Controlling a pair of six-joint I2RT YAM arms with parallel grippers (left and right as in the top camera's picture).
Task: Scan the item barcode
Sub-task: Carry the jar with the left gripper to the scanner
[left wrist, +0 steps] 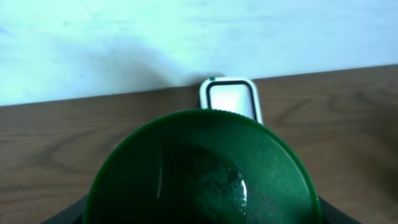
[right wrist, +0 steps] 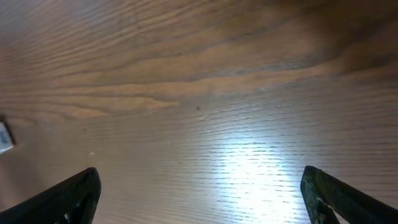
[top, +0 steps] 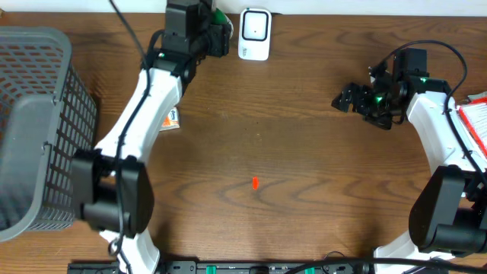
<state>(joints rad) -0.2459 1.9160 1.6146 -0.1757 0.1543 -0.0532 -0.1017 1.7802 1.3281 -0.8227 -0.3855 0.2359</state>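
A round dark-green item (left wrist: 205, 171) fills the lower half of the left wrist view, its circular end facing the camera. My left gripper (top: 215, 36) is shut on it at the far edge of the table, and only a green sliver (top: 221, 17) of the item shows past the fingers from overhead. No barcode can be seen on it. The white barcode scanner (top: 255, 34) stands just right of that gripper; its window (left wrist: 229, 99) rises directly behind the item. My right gripper (top: 344, 99) hovers open and empty over bare wood at the right, its fingertips (right wrist: 78, 196) wide apart.
A grey mesh basket (top: 38, 129) takes up the left side. A small orange-and-white packet (top: 171, 119) lies beside the left arm. A red mark (top: 255, 182) sits mid-table. A red-and-white object (top: 475, 122) lies at the right edge.
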